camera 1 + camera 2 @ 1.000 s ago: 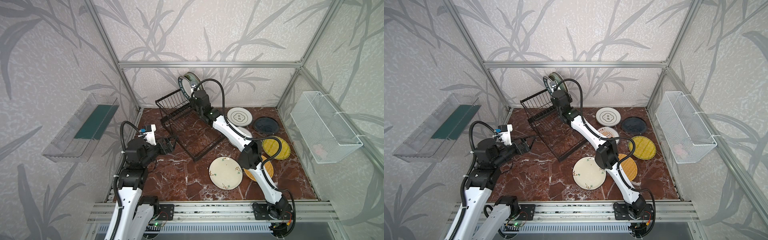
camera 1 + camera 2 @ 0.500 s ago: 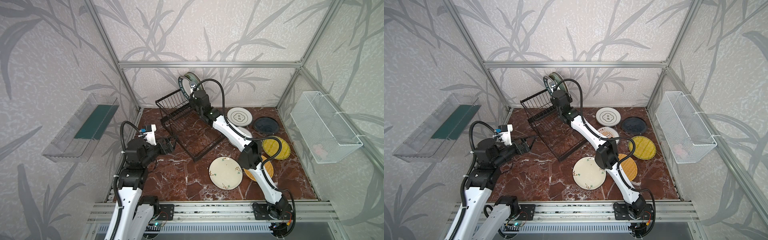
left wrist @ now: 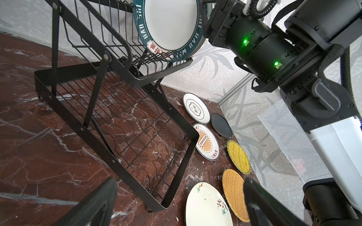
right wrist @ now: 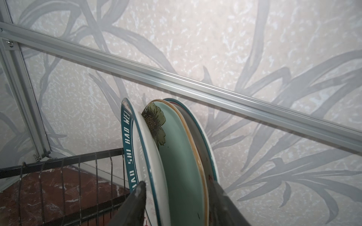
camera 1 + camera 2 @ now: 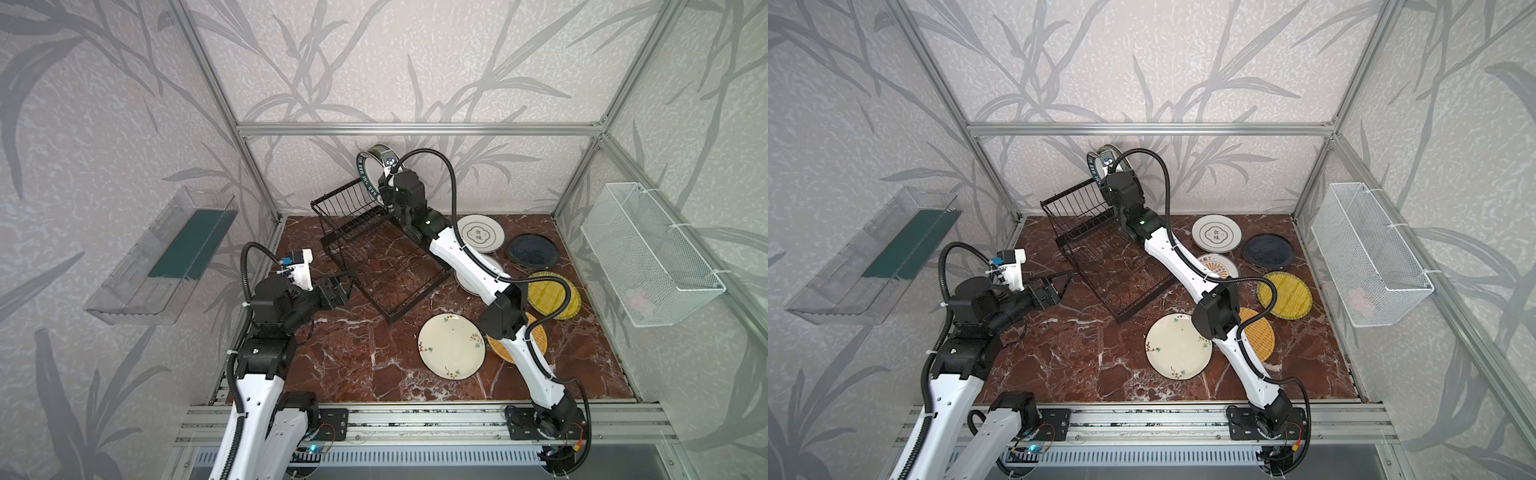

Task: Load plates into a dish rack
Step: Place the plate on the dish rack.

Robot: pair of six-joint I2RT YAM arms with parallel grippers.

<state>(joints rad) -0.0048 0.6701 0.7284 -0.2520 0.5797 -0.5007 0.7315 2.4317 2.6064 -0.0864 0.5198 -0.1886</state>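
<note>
Right end effector (image 4: 177,184) has opened its jaws around the pale green plate (image 4: 182,156) in the dish rack (image 5: 349,208) — left end effector (image 5: 337,286) stands wide.

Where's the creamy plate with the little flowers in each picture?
Top view: the cream flowery plate lies flat, lower middle, just past the dish rack corner.
Top view: the plate is in the same place, beside the orange woven disc.
Left wrist: the plate lies next to that disc, beyond the rack's corner.
Right wrist: not in it.
Shared landmark: the black dish rack, seen in all four.
</note>
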